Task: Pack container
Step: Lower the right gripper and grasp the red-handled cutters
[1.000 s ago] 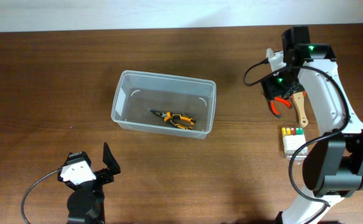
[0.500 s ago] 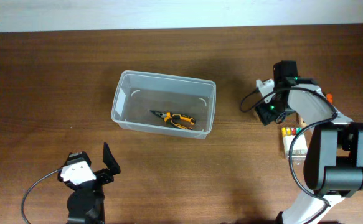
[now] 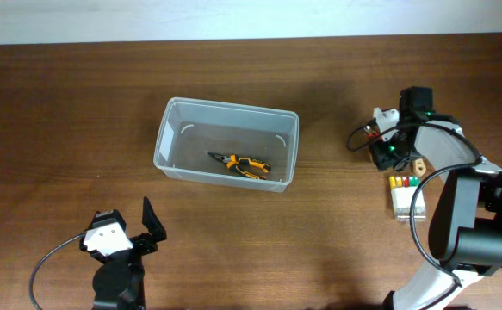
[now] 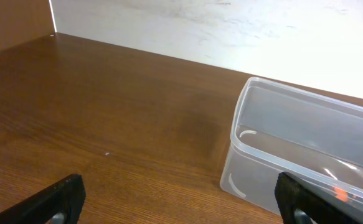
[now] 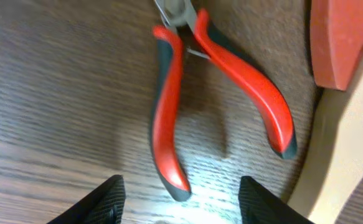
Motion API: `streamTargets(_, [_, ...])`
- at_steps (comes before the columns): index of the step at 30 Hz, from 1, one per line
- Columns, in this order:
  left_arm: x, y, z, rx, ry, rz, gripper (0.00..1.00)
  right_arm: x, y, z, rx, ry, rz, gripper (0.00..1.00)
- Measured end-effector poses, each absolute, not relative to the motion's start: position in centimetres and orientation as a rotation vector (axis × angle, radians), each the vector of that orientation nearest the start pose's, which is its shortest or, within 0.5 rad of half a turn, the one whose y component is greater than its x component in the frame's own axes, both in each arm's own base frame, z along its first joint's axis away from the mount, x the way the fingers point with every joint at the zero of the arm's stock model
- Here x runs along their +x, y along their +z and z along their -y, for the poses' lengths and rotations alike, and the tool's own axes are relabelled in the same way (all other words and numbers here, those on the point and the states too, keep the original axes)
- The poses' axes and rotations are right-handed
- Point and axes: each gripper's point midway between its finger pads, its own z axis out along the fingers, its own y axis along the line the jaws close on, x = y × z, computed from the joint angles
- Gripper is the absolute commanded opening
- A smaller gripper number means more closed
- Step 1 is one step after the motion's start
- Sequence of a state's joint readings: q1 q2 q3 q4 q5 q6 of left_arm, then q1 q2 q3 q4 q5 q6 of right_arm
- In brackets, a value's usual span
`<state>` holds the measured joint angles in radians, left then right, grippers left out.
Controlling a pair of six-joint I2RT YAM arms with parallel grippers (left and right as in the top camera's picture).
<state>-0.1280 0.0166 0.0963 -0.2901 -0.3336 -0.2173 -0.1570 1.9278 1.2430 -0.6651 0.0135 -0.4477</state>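
The clear container (image 3: 166, 129) stands left of centre on the wooden table, with orange-handled pliers (image 3: 242, 164) lying inside it. In the left wrist view the container (image 4: 293, 93) is ahead on the right. My left gripper (image 3: 128, 228) is held above the table near the front edge, open and holding nothing (image 4: 181, 205). My right gripper (image 3: 394, 146) hangs low over red-handled pliers (image 5: 169, 124) lying on the table. It is open (image 5: 187, 202), and its fingers stand on either side of the tip of the pliers' left handle without touching it.
A wooden-handled tool (image 5: 343, 155) with a red head (image 5: 343, 37) lies right beside the red pliers. A small white box with coloured pieces (image 3: 405, 196) sits just in front of my right gripper. The table's back edge meets a white wall.
My right gripper has swung forward and come down over the red pliers, and its fingers have narrowed a little. The left arm and the container have not moved.
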Motion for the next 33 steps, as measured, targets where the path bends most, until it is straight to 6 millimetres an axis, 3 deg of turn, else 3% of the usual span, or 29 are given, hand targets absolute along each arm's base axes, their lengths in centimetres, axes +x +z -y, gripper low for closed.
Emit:
streamTargets(10, [23.2,14.8,-2.7,-0.317,0.047,-1.741,0.99,39.8,0.2,5.4,-0.515,-0.08,-2.868,0.57])
streamTargets(16, [23.2,14.8,-2.7,-0.317,0.047,-1.741,0.99,41.5,0.3,5.4,-0.532,-0.092,-2.796,0.57])
streamTargets(21, [23.2,14.8,-2.7,-0.317,0.047,-1.741,0.99,41.6,0.3,5.2,-0.545,-0.083,-2.788,0.45])
streamTargets(26, [23.2,14.8,-2.7,-0.317,0.047,-1.741,0.99,41.4,0.2,4.9,-0.552,-0.059,-2.794,0.45])
streamTargets(33, [23.2,14.8,-2.7,-0.317,0.047,-1.741,0.99,40.9,0.0,4.5,-0.556,-0.019,-2.809,0.24])
